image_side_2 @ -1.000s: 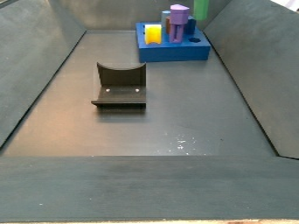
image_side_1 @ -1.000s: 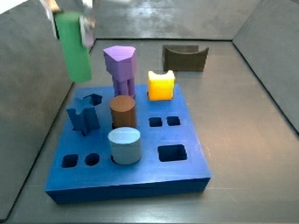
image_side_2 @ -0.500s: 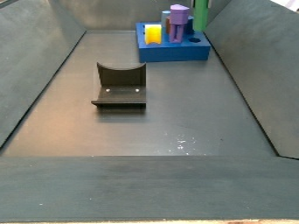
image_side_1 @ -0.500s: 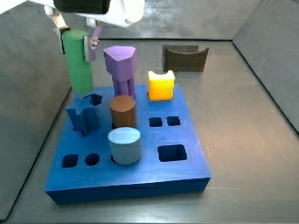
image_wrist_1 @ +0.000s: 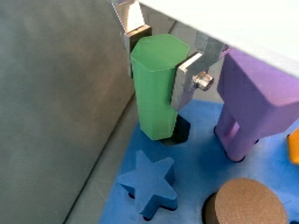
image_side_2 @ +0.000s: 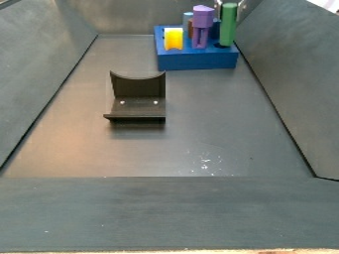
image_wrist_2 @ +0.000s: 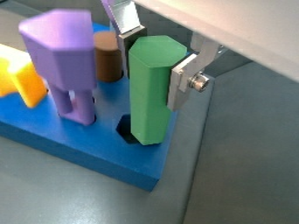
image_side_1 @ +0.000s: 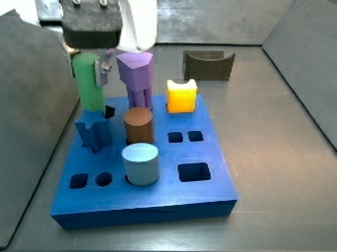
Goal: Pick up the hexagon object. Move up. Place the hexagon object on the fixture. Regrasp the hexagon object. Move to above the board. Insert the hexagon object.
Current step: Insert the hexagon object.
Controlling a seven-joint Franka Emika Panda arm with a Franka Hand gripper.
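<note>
Gripping the green hexagon bar (image_wrist_1: 158, 86) upright between its silver fingers (image_wrist_1: 188, 77), the pincer (image_wrist_1: 162, 54) hangs over the blue board (image_wrist_1: 193, 179) in a wrist view; the bar's lower end sits at a dark hole (image_wrist_1: 176, 133) just under the pincer, though whether it has entered cannot be told. Beside the bar stands the purple peg (image_wrist_1: 260, 98), with a dark blue star peg (image_wrist_1: 149, 178) and a brown cylinder (image_wrist_1: 246, 206) lower on the board. From the opposite wrist view, the pincer (image_wrist_2: 155, 48) clamps the bar (image_wrist_2: 149, 89) near the board's (image_wrist_2: 82, 136) edge, above a dark hole (image_wrist_2: 122, 131); the purple peg (image_wrist_2: 65, 63), the brown cylinder (image_wrist_2: 107, 54) and a yellow piece (image_wrist_2: 14, 74) lie beyond it. In a side view, the pincer (image_side_1: 98, 51) holds the bar (image_side_1: 89, 84) vertical next to the purple peg (image_side_1: 136, 76), behind the star peg (image_side_1: 93, 133); the fixture (image_side_1: 207, 65) stands well apart on the tabletop (image_side_1: 283, 128). Another side view shows the bar (image_side_2: 228, 24) upright on the far board (image_side_2: 199, 56), the fixture (image_side_2: 135, 97) well apart; the pincer's fingers show at the top edge.
</note>
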